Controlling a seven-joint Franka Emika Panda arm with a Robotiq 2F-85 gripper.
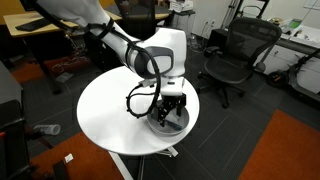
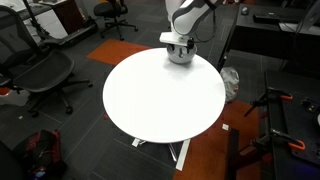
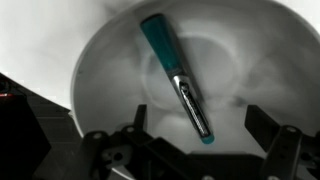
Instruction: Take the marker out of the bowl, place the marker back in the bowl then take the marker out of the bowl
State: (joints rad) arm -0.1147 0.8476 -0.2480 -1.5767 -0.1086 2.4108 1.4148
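The marker (image 3: 178, 78), teal-blue with a shiny clip, lies slanted inside the silver metal bowl (image 3: 100, 70) in the wrist view. The bowl stands near the edge of the round white table in both exterior views (image 1: 178, 124) (image 2: 180, 56). My gripper (image 3: 205, 130) is open, its two dark fingers spread on either side of the marker's lower end, just above the bowl. In both exterior views the gripper (image 1: 168, 108) (image 2: 180, 45) hangs straight over the bowl but hides the marker only in the second.
The round white table (image 1: 110, 110) (image 2: 160, 95) stands on a dark floor. Black office chairs (image 1: 240, 55) (image 2: 45, 70) stand around it. An orange carpet patch (image 1: 290, 150) lies beside the table.
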